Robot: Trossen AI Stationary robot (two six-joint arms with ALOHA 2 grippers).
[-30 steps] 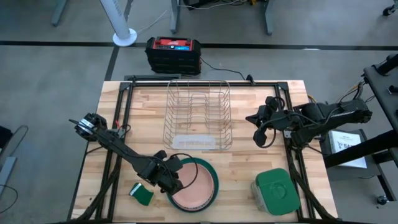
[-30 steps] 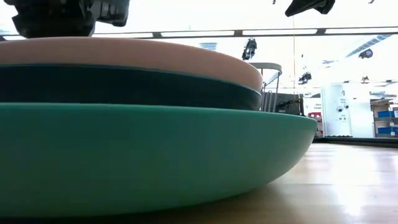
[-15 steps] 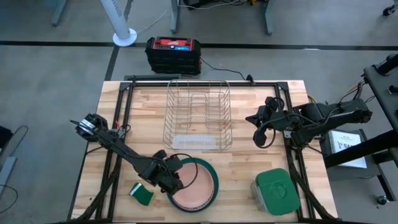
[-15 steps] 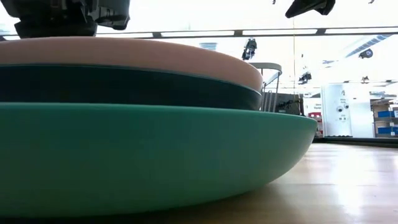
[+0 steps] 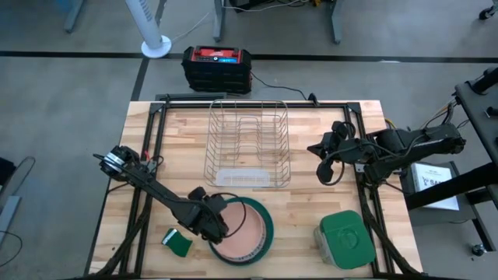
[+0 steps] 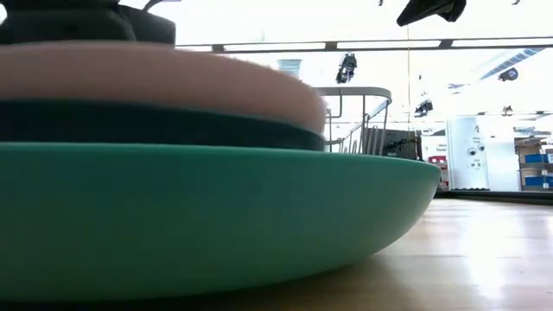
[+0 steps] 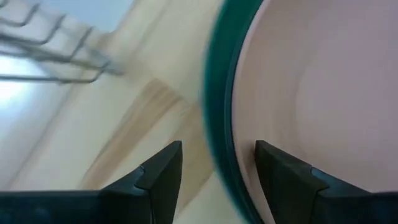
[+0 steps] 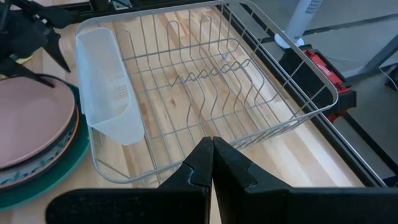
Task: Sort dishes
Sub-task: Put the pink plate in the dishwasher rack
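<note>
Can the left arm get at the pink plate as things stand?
Probably yes. The left pincer is already at the stack's left rim, open, with its fingers straddling the edge of the pink plate, which lies on top with nothing over it.

Overhead illumination is even and diffuse; the tabletop (image 5: 311, 210) in the high view is bright, with only soft, short shadows under the wire rack (image 5: 249, 144) and arms. In the low view, ceiling light strips across the upper frame are overexposed and the room at the right is washed out by glare; a pale sheen lies on the wood at lower right. The salmon-pink plate (image 6: 173, 78) is smeared by motion blur, and the bright teal-green plate (image 6: 216, 216) fills the frame, soft from closeness. The left wrist view is blurred except for the fingers (image 7: 158, 177). The right wrist view is sharp and evenly lit.
</note>
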